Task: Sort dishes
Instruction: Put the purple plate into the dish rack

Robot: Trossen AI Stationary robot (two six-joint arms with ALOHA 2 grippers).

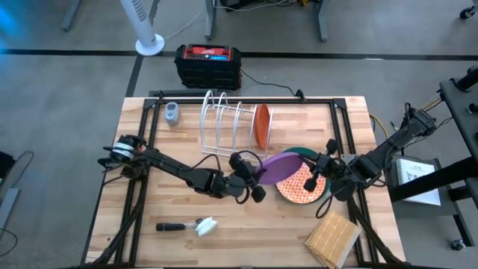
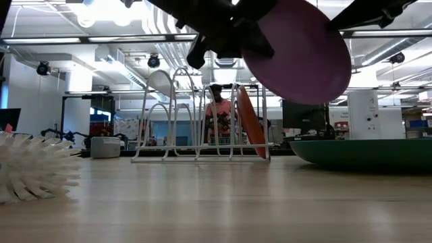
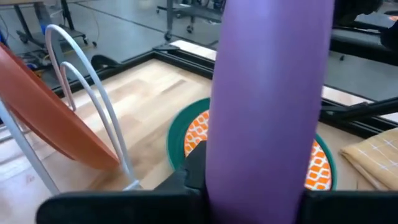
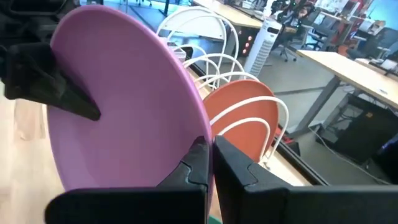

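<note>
L gripper is clamped on the purple plate's rim, plate lifted off the table & tilted, above the teal plate and speckled plate, approx 4 o'clock from the wire rack. R gripper, fingers together, is pinching the same plate's edge at its 3 o'clock side. Orange plate stands upright in the rack's 3 o'clock-end slot.
</note>
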